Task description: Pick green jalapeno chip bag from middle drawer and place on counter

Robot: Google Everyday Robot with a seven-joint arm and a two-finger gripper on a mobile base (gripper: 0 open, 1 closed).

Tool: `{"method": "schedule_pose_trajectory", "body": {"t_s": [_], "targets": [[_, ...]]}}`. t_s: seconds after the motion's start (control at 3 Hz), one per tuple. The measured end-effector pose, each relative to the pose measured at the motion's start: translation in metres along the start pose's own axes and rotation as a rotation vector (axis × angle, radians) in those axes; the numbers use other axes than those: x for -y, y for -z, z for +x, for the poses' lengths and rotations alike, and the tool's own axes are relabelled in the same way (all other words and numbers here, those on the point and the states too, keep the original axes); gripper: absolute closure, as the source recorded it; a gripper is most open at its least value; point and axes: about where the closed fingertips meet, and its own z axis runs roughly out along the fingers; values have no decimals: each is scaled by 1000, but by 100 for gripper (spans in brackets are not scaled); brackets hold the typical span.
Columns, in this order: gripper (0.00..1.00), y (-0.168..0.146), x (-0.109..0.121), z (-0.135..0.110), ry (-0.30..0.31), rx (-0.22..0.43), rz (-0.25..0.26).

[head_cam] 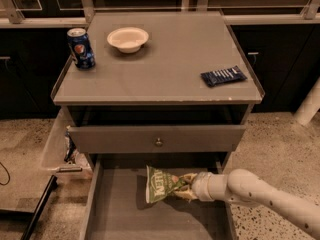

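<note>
Green chip bag (pixel 162 184) is in the open lower drawer (pixel 125 216), towards the back and right of centre, lying crosswise with its white lettering facing up. Its left end is free, with a dark shadow on the drawer floor below it; can't tell whether the bag touches the floor.

The gripper (pixel 186 188) is at the bag's right end, inside the drawer near the right wall. The fingers (pixel 190 193) are closed down on that crumpled right end, w/ no gap showing, so the bag sticks out leftward from them. The pale arm (pixel 260 196) comes in from the lower right, crossing over the drawer's right wall.

Just above and behind the bag is the closed drawer front (pixel 158 134) w/ a small round knob (pixel 158 142); its lower edge overhangs the back of the open drawer, close over the bag.

The tabletop (pixel 170 69) sits above that. On it are a blue soda can (pixel 81 48) at the back left, a white bowl (pixel 128 39) beside it and a dark blue wrapper (pixel 223 76) near the right rim, well apart from the other two. Centre and front are bare grey.

Some clutter (pixel 70 151) is wedged at the cabinet's left side.
</note>
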Motion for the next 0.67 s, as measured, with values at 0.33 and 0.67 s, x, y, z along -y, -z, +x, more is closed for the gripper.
{"method": "schedule_pose_trajectory", "body": {"t_s": [0.33, 0.67], "targets": [[100, 29, 7, -23, 30, 15, 24], [100, 50, 19, -42, 37, 37, 31]]}}
